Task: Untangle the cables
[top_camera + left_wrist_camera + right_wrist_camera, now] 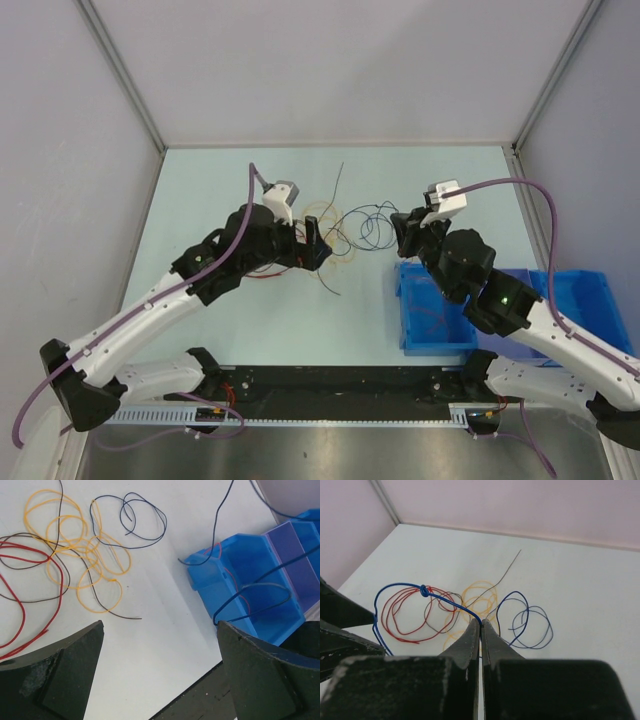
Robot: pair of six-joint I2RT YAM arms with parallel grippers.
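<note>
The cables (335,232) lie in a loose tangle mid-table between my grippers: orange loops (75,555), red loops (20,580), a brown-black wire and dark blue loops (130,520). My left gripper (314,243) hangs over the tangle's left side, jaws wide open and empty (160,672). My right gripper (403,236) is shut (481,624) on a bright blue cable (450,602), which has a knot (423,591) and arcs left above the red loops (410,612). That blue cable also hangs left of the bin (250,592). A thin grey wire (506,571) points toward the back.
A blue bin (435,312) stands on the table under my right arm, a red wire lying in it (235,580). A second blue bin (590,300) is beside it on the right. Pale walls enclose the table's back and sides. My left arm (340,630) shows at the right wrist view's left edge.
</note>
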